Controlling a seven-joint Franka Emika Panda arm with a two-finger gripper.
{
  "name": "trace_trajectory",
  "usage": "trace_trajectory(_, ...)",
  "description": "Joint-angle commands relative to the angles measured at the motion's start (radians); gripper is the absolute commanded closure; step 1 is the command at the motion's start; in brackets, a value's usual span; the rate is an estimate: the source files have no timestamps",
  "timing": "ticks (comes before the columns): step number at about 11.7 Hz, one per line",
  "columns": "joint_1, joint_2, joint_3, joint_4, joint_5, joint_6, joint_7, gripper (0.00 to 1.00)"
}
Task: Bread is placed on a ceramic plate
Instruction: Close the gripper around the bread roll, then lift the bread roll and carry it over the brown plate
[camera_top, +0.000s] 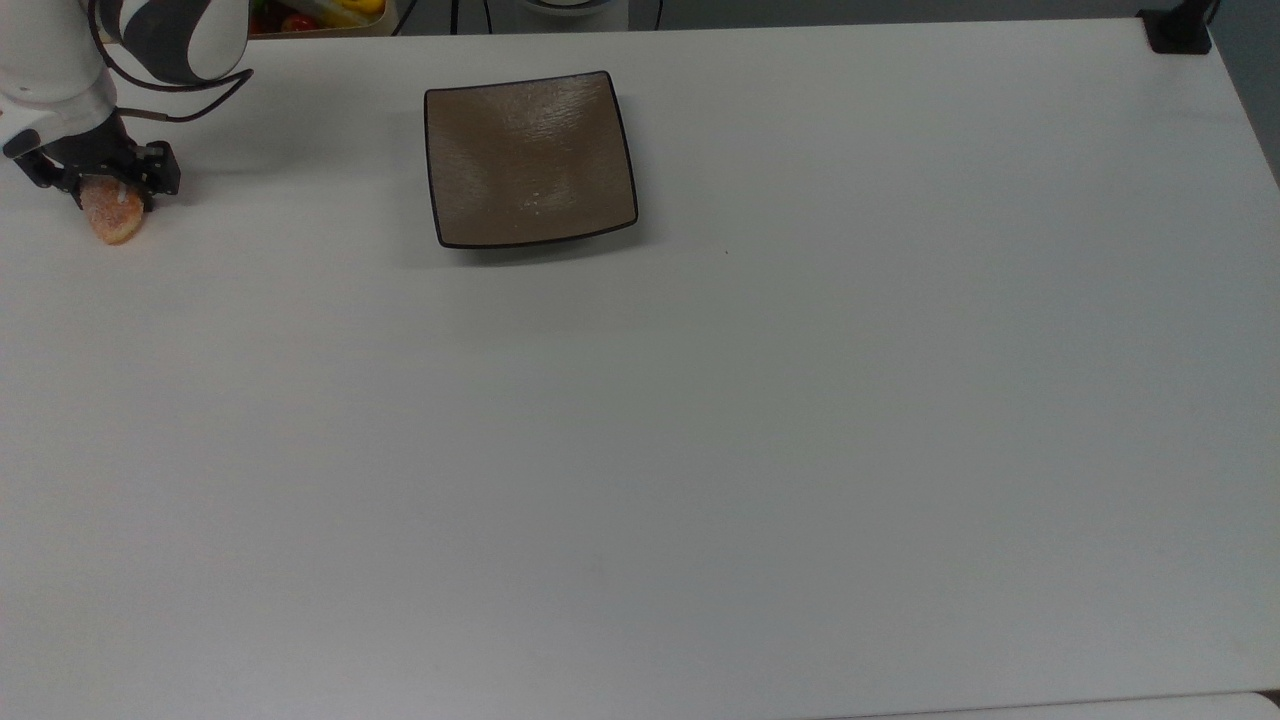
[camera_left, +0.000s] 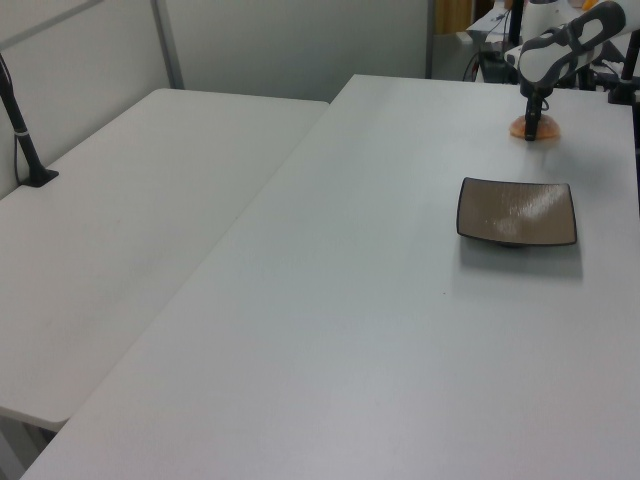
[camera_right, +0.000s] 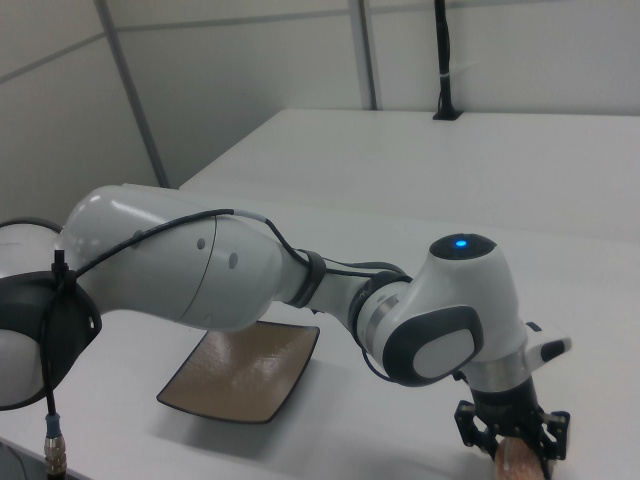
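The bread (camera_top: 117, 220), a small orange-brown sugared bun, lies on the white table at the top view's far left edge. My gripper (camera_top: 113, 196) stands over it, black fingers at its two sides, still closing. In the left view the gripper (camera_left: 531, 127) and bread (camera_left: 546, 128) are at the far right end of the table. The right view has the gripper (camera_right: 514, 448) at the bottom with the bread (camera_right: 521, 466) between its fingers. The square glossy brown ceramic plate (camera_top: 530, 160) sits bare to the right of the bread in the top view, also seen in the left view (camera_left: 517, 210) and right view (camera_right: 240, 375).
A crate of colourful items (camera_top: 315, 15) stands beyond the table's far edge near the arm. A black mount (camera_top: 1178, 30) is fixed at the top view's top right corner. In the left view a second white table (camera_left: 130, 200) adjoins, carrying a black post (camera_left: 25, 140).
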Motion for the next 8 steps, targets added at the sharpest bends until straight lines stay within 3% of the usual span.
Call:
trace_trajectory(1, 0.008, -0.065, -0.005, -0.023, -0.016, -0.057, -0.020, 0.49)
trace_trajectory(6, 0.098, -0.231, 0.013, 0.012, 0.002, -0.328, -0.008, 0.49)
trace_trajectory(8, 0.117, -0.314, 0.053, 0.029, 0.023, -0.444, -0.008, 0.49)
